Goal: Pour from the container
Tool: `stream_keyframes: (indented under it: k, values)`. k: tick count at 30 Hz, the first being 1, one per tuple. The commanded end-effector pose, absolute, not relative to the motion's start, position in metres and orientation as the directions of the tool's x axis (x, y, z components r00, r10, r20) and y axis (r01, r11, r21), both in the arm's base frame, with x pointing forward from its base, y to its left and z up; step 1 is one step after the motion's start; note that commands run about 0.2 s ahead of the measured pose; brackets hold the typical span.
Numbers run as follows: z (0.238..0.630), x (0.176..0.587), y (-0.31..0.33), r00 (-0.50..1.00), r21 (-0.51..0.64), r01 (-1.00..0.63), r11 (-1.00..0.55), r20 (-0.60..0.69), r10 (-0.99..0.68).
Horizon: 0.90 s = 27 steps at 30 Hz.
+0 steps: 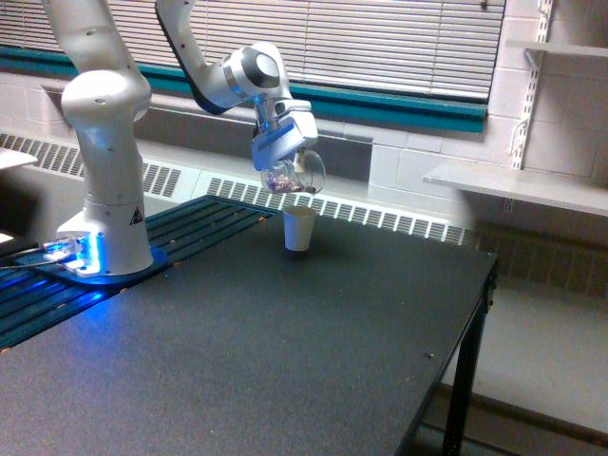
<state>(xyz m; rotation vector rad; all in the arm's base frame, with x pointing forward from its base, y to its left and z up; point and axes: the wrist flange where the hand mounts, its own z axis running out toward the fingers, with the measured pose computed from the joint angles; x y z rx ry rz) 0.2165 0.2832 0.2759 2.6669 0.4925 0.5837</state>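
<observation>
The container (pixel 294 175), a clear plastic cup with small pinkish-red and pale pieces inside, hangs tipped on its side in the air, its mouth turned toward the exterior view's right. My gripper (pixel 281 150) is shut on it from above and from the left. Directly below stands a small white paper cup (pixel 298 229), upright on the black table (pixel 285 351), a short gap under the container. No pieces are seen falling.
The arm's white base (pixel 104 237) stands at the exterior view's left on a slatted dark strip with blue light. Behind the cups run a radiator grille and window blinds. A white shelf (pixel 518 182) sticks out at the right. The table's edge drops off at the right.
</observation>
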Motion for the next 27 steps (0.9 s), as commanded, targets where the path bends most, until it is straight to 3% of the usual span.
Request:
stream_keyframes:
  k: [1, 27]
  values:
    - [0.274, 0.221, 0.281, 0.855, 0.436, 0.246, -0.865, 0.323, 0.406]
    - [0.262, 0.209, 0.274, 0.854, 0.464, 0.265, -0.845, 0.295, 0.43]
